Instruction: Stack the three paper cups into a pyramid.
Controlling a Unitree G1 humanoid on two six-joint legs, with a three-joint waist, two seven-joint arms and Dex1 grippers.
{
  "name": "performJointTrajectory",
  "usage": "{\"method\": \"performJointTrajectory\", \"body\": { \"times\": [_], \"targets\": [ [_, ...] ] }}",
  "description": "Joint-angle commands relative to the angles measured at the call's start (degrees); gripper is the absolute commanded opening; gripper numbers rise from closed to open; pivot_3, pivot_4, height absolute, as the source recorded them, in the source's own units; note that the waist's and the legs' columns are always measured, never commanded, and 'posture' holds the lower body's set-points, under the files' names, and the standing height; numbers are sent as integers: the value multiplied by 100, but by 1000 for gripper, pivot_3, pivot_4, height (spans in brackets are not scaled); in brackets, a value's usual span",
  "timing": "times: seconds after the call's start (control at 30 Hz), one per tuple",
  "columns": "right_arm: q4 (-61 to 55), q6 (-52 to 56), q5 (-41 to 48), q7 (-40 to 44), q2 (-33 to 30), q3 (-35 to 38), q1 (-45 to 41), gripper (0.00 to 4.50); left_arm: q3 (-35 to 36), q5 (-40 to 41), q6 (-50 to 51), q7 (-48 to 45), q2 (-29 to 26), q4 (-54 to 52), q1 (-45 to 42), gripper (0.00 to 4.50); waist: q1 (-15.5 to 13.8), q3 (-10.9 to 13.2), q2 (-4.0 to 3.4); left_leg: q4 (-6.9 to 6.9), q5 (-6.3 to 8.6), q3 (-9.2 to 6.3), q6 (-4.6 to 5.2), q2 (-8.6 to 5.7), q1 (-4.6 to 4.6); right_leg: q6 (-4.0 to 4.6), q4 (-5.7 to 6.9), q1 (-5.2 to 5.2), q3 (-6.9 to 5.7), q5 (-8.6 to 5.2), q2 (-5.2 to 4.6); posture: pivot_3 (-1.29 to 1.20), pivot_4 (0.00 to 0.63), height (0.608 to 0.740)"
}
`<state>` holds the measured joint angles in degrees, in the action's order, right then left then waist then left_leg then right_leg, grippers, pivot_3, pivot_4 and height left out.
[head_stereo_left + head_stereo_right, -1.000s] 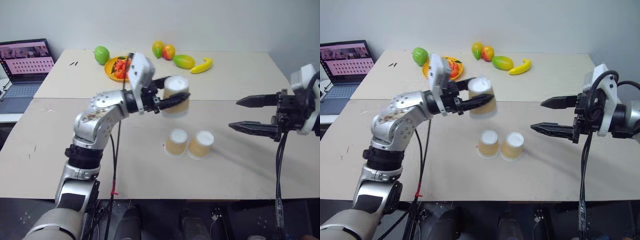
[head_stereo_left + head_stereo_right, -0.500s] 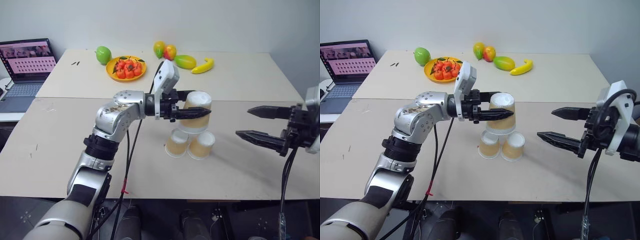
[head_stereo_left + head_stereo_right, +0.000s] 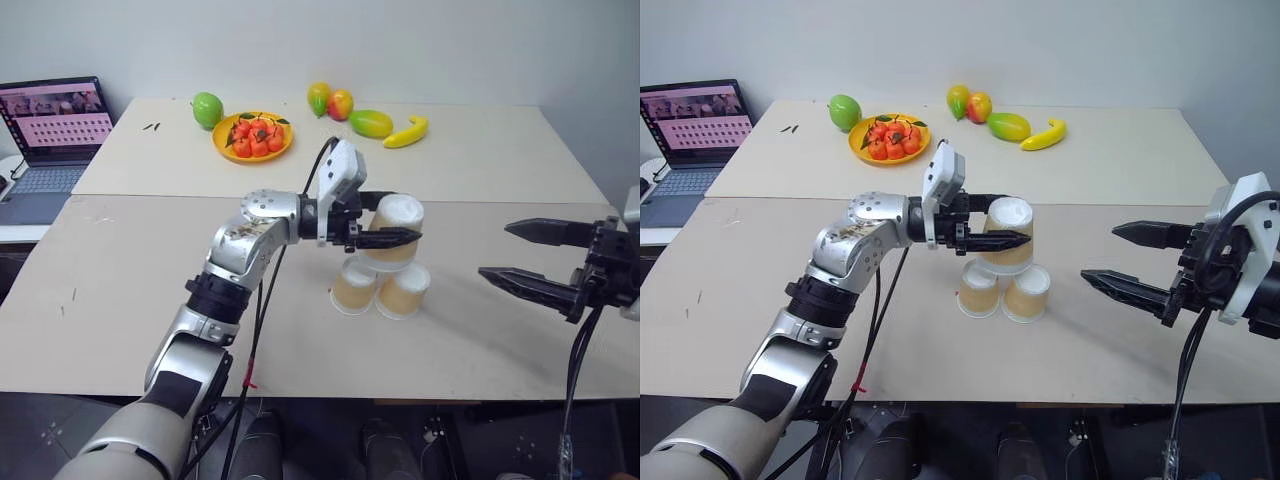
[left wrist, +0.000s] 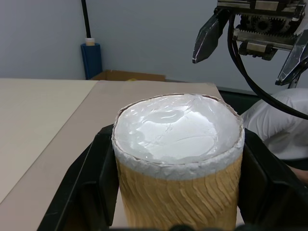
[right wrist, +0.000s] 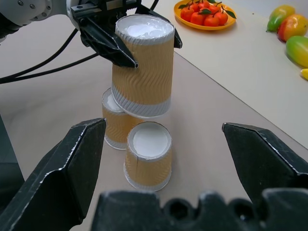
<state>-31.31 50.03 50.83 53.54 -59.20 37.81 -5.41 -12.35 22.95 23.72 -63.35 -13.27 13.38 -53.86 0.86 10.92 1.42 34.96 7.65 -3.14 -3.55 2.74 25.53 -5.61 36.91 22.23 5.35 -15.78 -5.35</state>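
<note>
So the third cup (image 3: 393, 232) is pinched upside down in the left gripper (image 3: 385, 222), fingers clamped tight on its sides, and it sits right over the two base cups (image 3: 378, 288), low enough that its rim looks about level with their tops. Can't tell for sure if it's actually touching them yet. The base pair stand upside down, side by side and touching, on the tan table (image 3: 120, 300).

About handling: these are thin ribbed paper cups, so I'd guess super light and easy to squash. The ribbing probably gives decent grip, so a gentle squeeze around the middle of the wall seems the way to go, not at the rim. Light also means the base pair will scoot if bumped.

Off to the right of the base pair, well apart, the right gripper (image 3: 549, 258) hangs with its fingers spread wide, holding nothing. Way behind them there's a yellow plate (image 3: 222, 149) of red fruit.
</note>
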Motion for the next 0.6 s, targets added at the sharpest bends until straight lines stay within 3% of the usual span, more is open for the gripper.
{"method": "performJointTrajectory", "body": {
  "times": [0.03,0.6],
  "targets": [
    [-115,-93,118,-107,-34,164,-53,4500,0,-63,-185,-156,6,51,-6,2944,5,0,0,0,0,0,0,0,0,0,0,0,0,0,0,0,150,732],
    [-30,-45,139,-280,-190,97,-225,4500,58,-168,-189,-135,144,64,110,2944,3,0,0,0,0,0,0,0,0,0,1,0,0,0,0,0,150,732]
  ]
}}
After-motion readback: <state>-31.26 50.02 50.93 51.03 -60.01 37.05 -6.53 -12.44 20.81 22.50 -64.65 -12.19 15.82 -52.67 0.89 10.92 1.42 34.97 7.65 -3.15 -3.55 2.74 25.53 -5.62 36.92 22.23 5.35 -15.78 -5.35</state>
